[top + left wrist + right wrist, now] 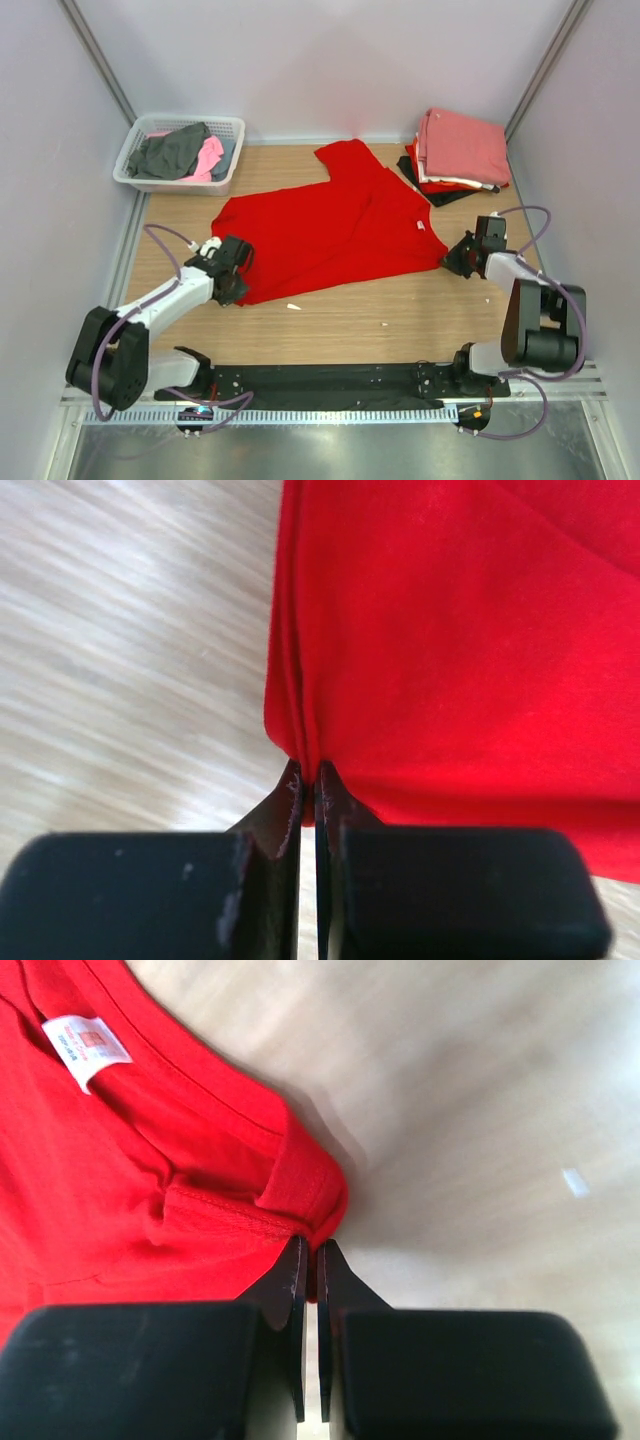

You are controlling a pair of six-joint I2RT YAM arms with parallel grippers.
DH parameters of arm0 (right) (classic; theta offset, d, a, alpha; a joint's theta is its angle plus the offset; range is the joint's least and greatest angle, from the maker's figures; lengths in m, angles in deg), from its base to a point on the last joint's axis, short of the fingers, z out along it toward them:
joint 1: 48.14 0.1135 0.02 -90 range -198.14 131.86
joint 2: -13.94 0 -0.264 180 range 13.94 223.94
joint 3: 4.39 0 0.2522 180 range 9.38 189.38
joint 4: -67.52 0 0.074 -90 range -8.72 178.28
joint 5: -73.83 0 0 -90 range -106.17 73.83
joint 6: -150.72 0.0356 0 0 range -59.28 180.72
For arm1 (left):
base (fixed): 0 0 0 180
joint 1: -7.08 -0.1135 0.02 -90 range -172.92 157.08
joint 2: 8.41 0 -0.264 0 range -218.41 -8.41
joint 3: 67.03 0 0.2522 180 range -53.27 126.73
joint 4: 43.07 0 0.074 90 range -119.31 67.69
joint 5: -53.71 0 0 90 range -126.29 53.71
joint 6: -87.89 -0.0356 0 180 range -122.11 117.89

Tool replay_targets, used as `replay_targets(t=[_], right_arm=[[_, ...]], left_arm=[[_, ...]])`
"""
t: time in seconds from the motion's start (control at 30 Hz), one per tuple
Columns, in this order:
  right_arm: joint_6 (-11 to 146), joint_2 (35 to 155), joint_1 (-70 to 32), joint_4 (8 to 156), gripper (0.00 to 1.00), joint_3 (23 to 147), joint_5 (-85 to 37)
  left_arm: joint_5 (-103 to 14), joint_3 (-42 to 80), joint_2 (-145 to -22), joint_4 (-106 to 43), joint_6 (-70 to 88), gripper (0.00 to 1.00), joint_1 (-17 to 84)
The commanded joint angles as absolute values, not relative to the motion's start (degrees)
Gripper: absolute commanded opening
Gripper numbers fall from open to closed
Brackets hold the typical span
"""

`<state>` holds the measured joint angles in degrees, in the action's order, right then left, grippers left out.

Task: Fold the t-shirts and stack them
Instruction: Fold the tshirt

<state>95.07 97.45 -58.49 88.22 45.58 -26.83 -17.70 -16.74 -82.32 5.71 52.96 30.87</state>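
I have both arms stretched low over the table (400, 310). Left pincer (309, 772) is clamped on the red t-shirt (450, 650) hem, cloth spreading ahead of it. Right pincer (309, 1255) pinches the shirt's edge; white neck label (85, 1048) sits up-left of it, print unreadable.

In the left wrist view the red t-shirt (450, 660) is cut off by the top and right edges, the table (120, 660) beside it is smeared by blur, and the pinched hem is hidden between the closed fingers of the left gripper (309, 772). In the right wrist view the shirt is cropped at left and top, and the print on its white label (85, 1048) is too small to be read. From above, the tees (438, 194) under the salmon-pink t-shirt (462, 145) are seen only as edges, and a white speck (294, 306) on the wood cannot be identified.
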Motion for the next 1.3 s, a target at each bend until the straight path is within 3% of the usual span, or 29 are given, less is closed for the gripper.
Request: replay_targets(t=[0.0, 0.27, 0.57, 0.67, 0.7, 0.73, 0.77, 0.83, 0.87, 0.9, 1.03, 1.1, 1.13, 1.17, 1.27], right_arm=[[97.7, 88.2, -58.6, 97.1, 0.01, 43.3, -20.2], [103.3, 67.2, -58.6, 111.3, 0.01, 37.5, -18.3], [106.9, 52.7, -58.7, 122.9, 0.01, 34.9, -23.1], [106.7, 48.6, -58.6, 126.4, 0.03, 36.0, -21.7], [106.6, 47.6, -58.6, 127.8, 0.09, 36.4, -21.5], [106.6, 46.2, -58.6, 128.2, 0.20, 37.1, -21.5], [106.6, 45.9, -58.6, 128.8, 0.43, 37.5, -21.9], [106.7, 46.4, -58.6, 129.4, 0.68, 39.1, -22.0], [106.7, 46.7, -58.7, 129.5, 0.84, 39.8, -21.7], [106.7, 47.0, -58.7, 129.5, 0.90, 40.6, -20.8], [104.4, 49.0, -58.6, 128.0, 0.94, 46.5, -19.2], [101.3, 50.8, -58.6, 126.0, 0.93, 48.7, -20.6], [100.4, 51.4, -58.7, 125.5, 0.92, 50.6, -22.7], [98.7, 52.3, -58.7, 124.8, 0.92, 51.4, -23.8], [95.9, 55.3, -58.7, 123.8, 0.91, 53.9, -27.5]], left_arm=[[-13.8, -16.1, -76.2, 13.2, 53.6, 0.00, 30.9], [-18.9, -17.1, -66.9, 19.8, 58.0, 0.00, 30.9], [-26.0, -18.1, -59.7, 26.7, 64.3, 0.00, 32.7], [-28.2, -16.6, -55.1, 32.0, 64.4, 0.05, 33.1], [-28.6, -15.6, -53.7, 33.6, 63.9, 0.11, 33.1], [-29.5, -14.6, -51.7, 34.9, 62.9, 0.28, 33.1], [-29.6, -11.8, -51.0, 38.1, 60.8, 0.35, 33.1], [-28.5, -9.0, -50.5, 41.2, 58.9, 0.47, 33.1], [-26.4, -5.7, -50.9, 43.3, 58.0, 0.49, 33.1], [-24.7, -4.2, -51.3, 43.8, 56.2, 0.50, 33.1], [-16.4, 1.9, -56.7, 40.8, 49.9, 0.48, 33.1], [-12.9, 5.1, -63.3, 35.8, 46.7, 0.42, 33.1], [-11.9, 6.2, -65.8, 34.0, 43.7, 0.29, 33.1], [-11.0, 7.7, -69.0, 30.6, 42.5, 0.26, 33.1], [-6.8, 14.3, -82.8, 26.9, 38.2, 0.26, 33.0]])
